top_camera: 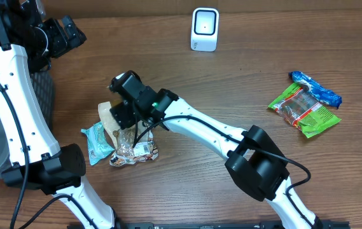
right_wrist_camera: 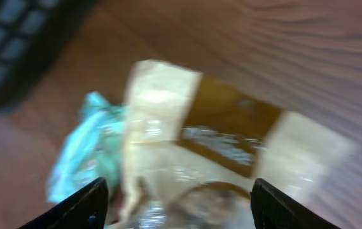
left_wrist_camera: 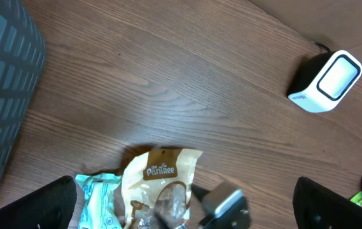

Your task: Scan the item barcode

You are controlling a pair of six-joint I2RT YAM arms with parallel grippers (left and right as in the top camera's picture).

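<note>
Overhead: the right gripper (top_camera: 122,119) hangs over a small pile at the left-centre of the table (top_camera: 231,76). Its jaws are parted above the beige snack packet (top_camera: 109,117), which lies crumpled with a teal packet (top_camera: 97,143) touching its left edge. The white barcode scanner (top_camera: 205,28) stands well apart at the far edge. A green packet (top_camera: 305,109) and a blue packet (top_camera: 317,88) lie together at the right. The left gripper (top_camera: 63,35) sits at the far left, above the table beside a dark mesh basket (top_camera: 41,95).

Left wrist: the left gripper (left_wrist_camera: 187,213) is spread fully wide and holds nothing. Below it are the beige packet (left_wrist_camera: 161,175), the teal one (left_wrist_camera: 101,197) and the scanner (left_wrist_camera: 326,81) at far right. The basket (left_wrist_camera: 2,95) fills the left side.

Right wrist: the picture is blurred. The right gripper (right_wrist_camera: 181,210) has its fingers (right_wrist_camera: 85,203) well apart on either side of the beige packet (right_wrist_camera: 161,121). Whether they touch it I cannot tell. The teal packet (right_wrist_camera: 82,146) lies at its left.
</note>
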